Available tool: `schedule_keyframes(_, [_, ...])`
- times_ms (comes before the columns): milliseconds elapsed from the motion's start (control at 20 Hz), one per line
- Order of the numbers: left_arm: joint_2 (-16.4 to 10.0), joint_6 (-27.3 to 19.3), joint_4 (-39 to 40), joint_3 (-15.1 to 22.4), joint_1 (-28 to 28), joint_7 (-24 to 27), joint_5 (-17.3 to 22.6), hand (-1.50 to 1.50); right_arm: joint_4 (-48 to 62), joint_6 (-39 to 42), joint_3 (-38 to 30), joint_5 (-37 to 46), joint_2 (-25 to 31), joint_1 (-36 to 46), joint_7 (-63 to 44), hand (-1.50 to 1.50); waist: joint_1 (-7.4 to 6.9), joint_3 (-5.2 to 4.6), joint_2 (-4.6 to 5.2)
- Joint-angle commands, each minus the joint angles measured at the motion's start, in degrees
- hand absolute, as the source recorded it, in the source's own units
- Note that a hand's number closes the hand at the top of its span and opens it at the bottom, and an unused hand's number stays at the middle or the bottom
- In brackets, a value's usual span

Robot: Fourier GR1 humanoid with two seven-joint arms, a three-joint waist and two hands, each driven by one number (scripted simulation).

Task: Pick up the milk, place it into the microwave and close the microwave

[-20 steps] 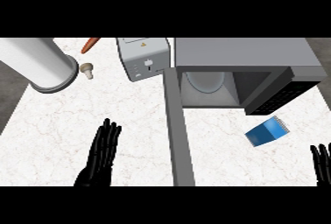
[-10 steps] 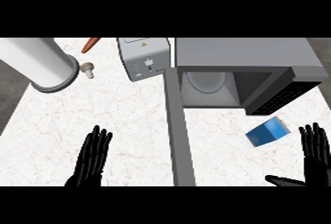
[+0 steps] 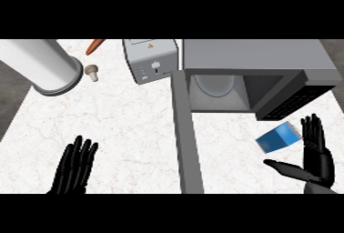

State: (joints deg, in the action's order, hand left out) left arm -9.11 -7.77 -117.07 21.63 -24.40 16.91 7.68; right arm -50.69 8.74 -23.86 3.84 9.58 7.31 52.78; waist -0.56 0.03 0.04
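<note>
- Your milk (image 3: 277,139), a blue carton, lies tilted on the white counter (image 3: 121,118) at about 4 o'clock in the view. It sits in front of the microwave (image 3: 255,63), not inside it.
- Your right hand (image 3: 318,163) shows at 4 o'clock near the right edge. Its fingers are straight and point to 12 o'clock, and the thumb spreads wide toward 9 o'clock. It holds nothing.
- The milk is just beside those fingers, at 10 o'clock from the palm and above the thumb. You cannot tell whether they touch.
- The microwave stands open at 1 o'clock. Its door (image 3: 189,150) swings out toward 6 o'clock, and a pale turntable plate (image 3: 215,84) shows inside.
- Your left hand (image 3: 75,166) rests at 7 o'clock with its fingers straight, empty, well apart from the milk.
- At 11 o'clock you have a toaster (image 3: 151,61), a mushroom (image 3: 91,73), a carrot (image 3: 94,45) and a large white cylinder (image 3: 40,63).
</note>
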Motion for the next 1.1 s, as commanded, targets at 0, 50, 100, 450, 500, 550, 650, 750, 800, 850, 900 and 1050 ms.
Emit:
schedule_keyframes(0, [-2.5, 3.2, 0.4, -3.7, -3.0, 3.0, 3.6, -1.50, 13.2, -0.9, -2.1, 0.0, 3.6, 6.4, 6.0, -1.50, -0.30, 0.03, 0.08])
schedule_keyframes(50, [-0.3, 2.4, 2.6, -1.9, 1.3, 0.9, 2.2, -1.50, 15.4, -2.2, -1.6, 0.3, 3.0, 7.0, 8.6, 1.50, -0.01, 0.03, 0.08])
schedule_keyframes(100, [-1.6, 3.5, 2.8, -3.6, -1.1, 3.4, 3.1, -1.50, 13.6, -2.2, -1.8, -0.3, 2.9, 4.9, 9.5, 1.50, 0.05, 0.01, 0.02])
schedule_keyframes(450, [-3.9, 5.7, -1.2, -6.3, -3.8, 2.3, 5.6, -1.50, 26.1, -7.1, -3.9, 1.4, 6.7, 10.5, 14.9, 1.50, -0.64, 0.11, 0.22])
schedule_keyframes(500, [-2.4, 5.7, 1.8, -6.0, -1.4, 4.3, 4.9, -1.50, 27.2, -10.6, -3.3, 2.9, 5.3, 10.5, 16.2, 1.50, -0.70, 0.13, 0.33])
schedule_keyframes(550, [-1.4, 5.3, 4.3, -4.3, -2.0, 6.2, 2.5, -1.50, 29.4, -9.8, -3.4, 2.6, 6.1, 12.0, 15.6, 1.50, -0.59, 0.10, 0.27])
schedule_keyframes(650, [-4.0, 8.4, 4.2, -8.7, -1.9, 6.5, 6.7, -1.50, 29.9, -7.6, -2.2, 3.8, 9.0, 12.6, 14.1, 1.50, -0.56, 0.08, 0.27])
schedule_keyframes(750, [-3.3, 6.8, 0.1, -6.2, -5.0, 5.6, 4.9, -1.50, 31.4, -13.9, -0.3, 6.5, 5.5, 14.6, 11.9, 1.50, -0.95, 0.11, 0.27])
schedule_keyframes(800, [-3.8, 7.4, 0.9, -7.5, -5.0, 5.7, 5.8, -1.50, 29.2, -16.3, 0.8, 7.1, 2.8, 12.0, 13.1, 1.50, -0.44, 0.04, 0.11])
schedule_keyframes(850, [-2.5, 7.1, 3.8, -6.3, -3.8, 6.9, 4.7, -1.50, 29.1, -20.8, 1.7, 8.8, 1.4, 13.2, 10.7, 1.50, -0.51, 0.02, 0.17])
schedule_keyframes(900, [-5.0, 8.3, -0.8, -7.1, -7.4, 5.4, 6.0, -1.50, 29.2, -22.3, 3.1, 10.4, 0.5, 13.4, 9.4, 1.50, -0.97, 0.04, 0.11])
schedule_keyframes(1050, [-4.6, 10.4, 5.3, -10.1, -5.2, 10.0, 6.2, -1.50, 28.6, -23.2, 3.4, 10.0, -0.7, 16.1, 7.7, 1.50, -0.34, 0.00, 0.06])
